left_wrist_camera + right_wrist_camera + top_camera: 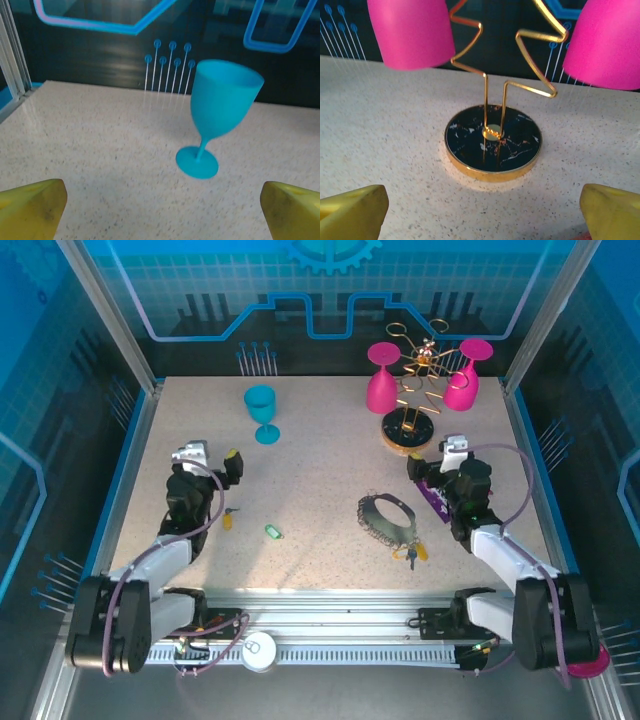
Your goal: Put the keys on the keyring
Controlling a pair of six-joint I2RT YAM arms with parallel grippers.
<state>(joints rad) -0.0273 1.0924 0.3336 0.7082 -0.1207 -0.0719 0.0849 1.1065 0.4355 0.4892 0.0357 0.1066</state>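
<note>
The keyring (386,517), a dark grey chain-like loop, lies flat right of the table's middle. Small keys (411,555), one with a yellow head, lie at its near edge; whether they hang on it I cannot tell. A green-headed key (272,531) and a yellow-headed key (227,520) lie loose to the left. My left gripper (212,457) stands open just beyond the yellow key, nothing between its yellow pads (31,206). My right gripper (436,457) is open too, right of and beyond the keyring, its pads (353,208) wide apart over bare table.
A blue goblet (262,411) (218,112) stands at the back left, ahead of the left gripper. A gold wire rack (409,430) (492,140) with two pink goblets (381,380) hung upside down stands at the back right, close ahead of the right gripper.
</note>
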